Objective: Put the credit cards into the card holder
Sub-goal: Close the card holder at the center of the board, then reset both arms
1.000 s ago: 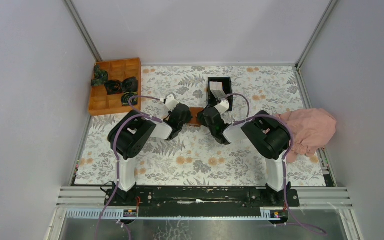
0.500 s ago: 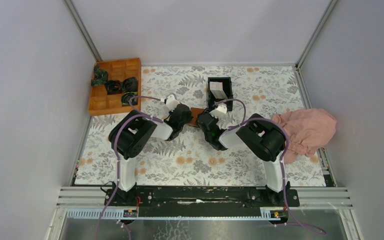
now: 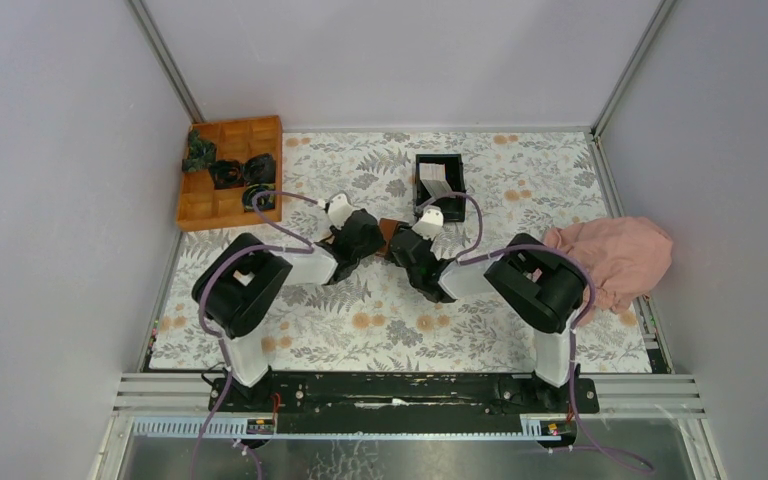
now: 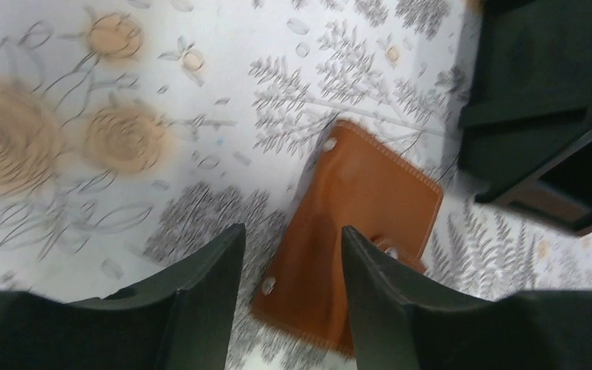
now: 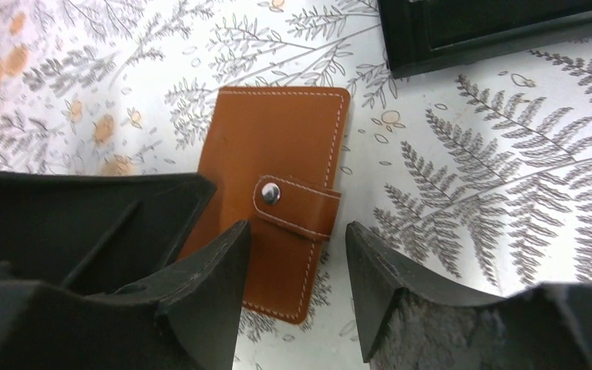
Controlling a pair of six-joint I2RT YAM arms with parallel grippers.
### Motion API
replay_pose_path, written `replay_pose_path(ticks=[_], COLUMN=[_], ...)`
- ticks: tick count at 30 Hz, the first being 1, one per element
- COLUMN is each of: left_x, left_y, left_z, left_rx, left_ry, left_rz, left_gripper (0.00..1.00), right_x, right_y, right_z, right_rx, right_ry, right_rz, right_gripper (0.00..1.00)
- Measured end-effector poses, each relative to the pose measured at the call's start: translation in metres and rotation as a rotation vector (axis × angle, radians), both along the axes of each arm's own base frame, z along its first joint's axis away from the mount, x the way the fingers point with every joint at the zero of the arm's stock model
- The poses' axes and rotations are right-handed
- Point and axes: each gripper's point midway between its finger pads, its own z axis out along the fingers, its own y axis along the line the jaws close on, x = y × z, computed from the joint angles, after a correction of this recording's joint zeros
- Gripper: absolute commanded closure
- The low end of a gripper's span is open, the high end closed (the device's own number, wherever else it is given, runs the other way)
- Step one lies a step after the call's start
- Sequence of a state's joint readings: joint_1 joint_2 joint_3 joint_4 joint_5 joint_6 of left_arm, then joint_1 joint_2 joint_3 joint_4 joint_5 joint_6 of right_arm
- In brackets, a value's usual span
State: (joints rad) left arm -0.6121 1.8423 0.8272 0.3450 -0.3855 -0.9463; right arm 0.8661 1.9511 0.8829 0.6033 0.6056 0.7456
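The card holder (image 3: 388, 231) is a closed reddish-brown wallet with a snap strap, lying flat on the floral mat between my two grippers. In the right wrist view the card holder (image 5: 277, 146) lies just ahead of my open, empty right gripper (image 5: 297, 250), its strap end between the fingertips. In the left wrist view the holder (image 4: 358, 220) lies under and beyond my open, empty left gripper (image 4: 291, 243). From above, the left gripper (image 3: 370, 234) and right gripper (image 3: 402, 246) flank it closely. The pale credit cards (image 3: 437, 181) stand in a black box (image 3: 440, 160) behind.
An orange wooden tray (image 3: 228, 172) with dark items sits at the back left. A pink cloth (image 3: 615, 256) lies at the right edge. The black box (image 5: 501, 23) is close behind the holder. The left gripper's black body (image 5: 69, 223) fills the right wrist view's left side.
My right gripper has turned a little beside the card holder. The left arm's elbow has drawn back left. The holder has turned slightly.
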Motion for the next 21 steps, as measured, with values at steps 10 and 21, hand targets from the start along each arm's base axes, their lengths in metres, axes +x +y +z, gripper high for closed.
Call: replay_pose_path(ticks=[10, 21], left_x=[-0.057, -0.089], left_y=[0.047, 0.078], left_z=[0.011, 0.089], left_rx=[0.16, 0.12], left_ry=[0.136, -0.105], left_rz=[-0.006, -0.054], left_gripper=[0.17, 0.0], right_x=[-0.018, -0.048], right_y=[-0.018, -0.069], right_z=[0.038, 0.147], right_rx=[-0.095, -0.122], right_ry=[-0.018, -0.136], right_rz=[0.086, 0.081], right_gripper=[0.41, 0.13])
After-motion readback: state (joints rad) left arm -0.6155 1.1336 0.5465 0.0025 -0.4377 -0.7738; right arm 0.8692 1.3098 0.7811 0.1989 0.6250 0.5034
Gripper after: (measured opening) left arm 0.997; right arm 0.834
